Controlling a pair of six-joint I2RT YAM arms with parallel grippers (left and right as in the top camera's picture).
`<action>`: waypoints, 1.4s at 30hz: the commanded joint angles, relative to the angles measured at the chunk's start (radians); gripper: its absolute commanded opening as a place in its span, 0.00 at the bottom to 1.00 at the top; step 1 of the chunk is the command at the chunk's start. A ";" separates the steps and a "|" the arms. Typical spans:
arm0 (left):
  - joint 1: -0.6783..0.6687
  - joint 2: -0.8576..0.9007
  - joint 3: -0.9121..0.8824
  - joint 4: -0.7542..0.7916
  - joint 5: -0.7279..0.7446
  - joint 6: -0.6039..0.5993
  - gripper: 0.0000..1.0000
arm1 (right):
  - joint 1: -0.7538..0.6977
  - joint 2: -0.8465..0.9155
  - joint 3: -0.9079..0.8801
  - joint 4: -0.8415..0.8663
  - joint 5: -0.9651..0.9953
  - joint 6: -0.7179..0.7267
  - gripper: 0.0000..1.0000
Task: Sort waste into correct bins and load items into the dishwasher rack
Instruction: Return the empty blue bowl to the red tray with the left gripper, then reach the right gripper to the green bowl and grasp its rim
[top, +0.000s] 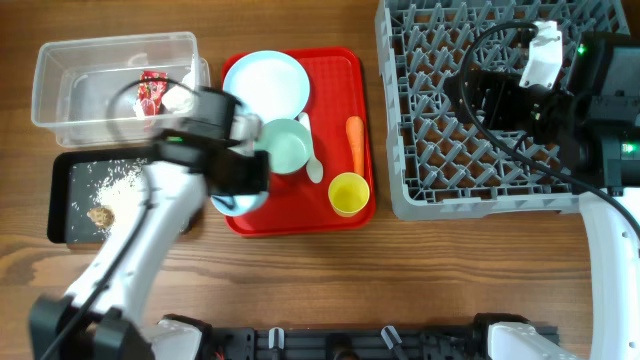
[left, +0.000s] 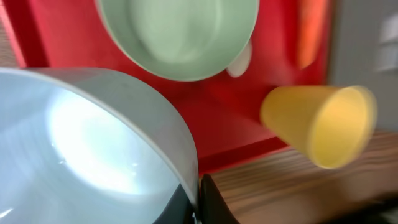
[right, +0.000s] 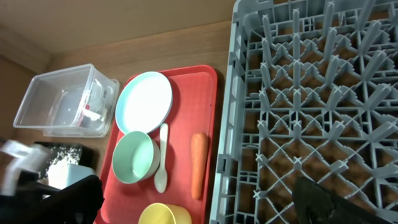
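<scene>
Overhead, we see mint bowl (top: 285, 147), spoon (top: 312, 160), carrot (top: 355, 143) and yellow cup (top: 349, 193) crowding the red tray (top: 335, 100) beside the left gripper (top: 244, 192), clamped on the pale-blue bowl (left: 74, 143) at its rim; the right gripper (right: 198, 183) gapes above the rack (top: 450, 150).

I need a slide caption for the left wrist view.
Left gripper shut on pale-blue bowl rim; mint bowl, yellow cup and carrot on red tray.

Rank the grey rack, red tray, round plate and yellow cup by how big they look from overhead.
Largest to smallest:
1. grey rack, though partly cut off by the frame
2. red tray
3. round plate
4. yellow cup
</scene>
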 joint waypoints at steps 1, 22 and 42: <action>-0.128 0.079 -0.043 0.039 -0.221 -0.107 0.04 | 0.003 0.010 0.024 0.003 0.015 0.005 1.00; -0.126 0.108 0.054 0.148 -0.238 -0.176 1.00 | 0.022 0.010 0.024 0.194 -0.081 0.141 0.95; 0.492 -0.076 0.212 0.110 0.014 -0.234 1.00 | 0.487 0.576 0.024 0.542 0.173 0.469 0.80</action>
